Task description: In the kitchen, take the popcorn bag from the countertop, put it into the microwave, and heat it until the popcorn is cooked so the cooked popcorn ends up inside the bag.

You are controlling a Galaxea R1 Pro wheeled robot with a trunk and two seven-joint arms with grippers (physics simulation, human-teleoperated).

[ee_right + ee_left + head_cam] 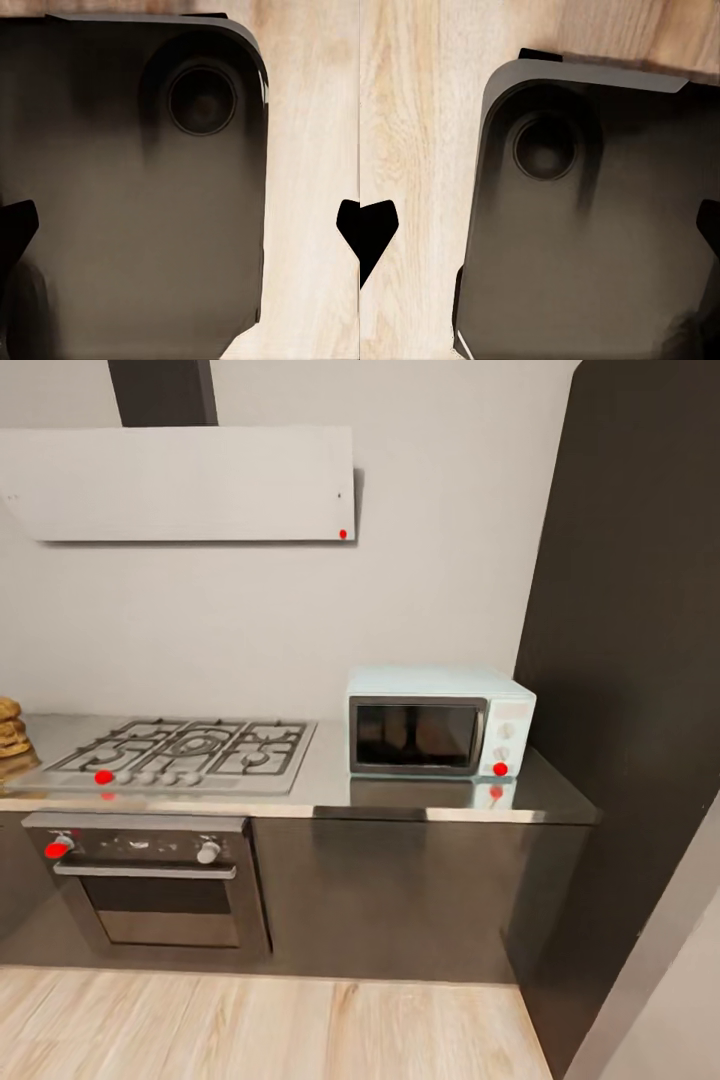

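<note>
The pale mint-blue microwave stands on the right end of the grey countertop, door shut, its dark window facing me. At the far left edge of the head view a tan-brown wrinkly popcorn bag sits on the countertop, mostly cut off by the frame. No popcorn is visible. My left gripper hangs open over my own dark base, its fingertips wide apart. My right gripper is open too, with nothing between its fingers.
A gas hob with grey grates lies between bag and microwave, above a built-in steel oven. A white hood hangs above. A tall dark cabinet walls the right side. Light wood floor lies before the cabinets.
</note>
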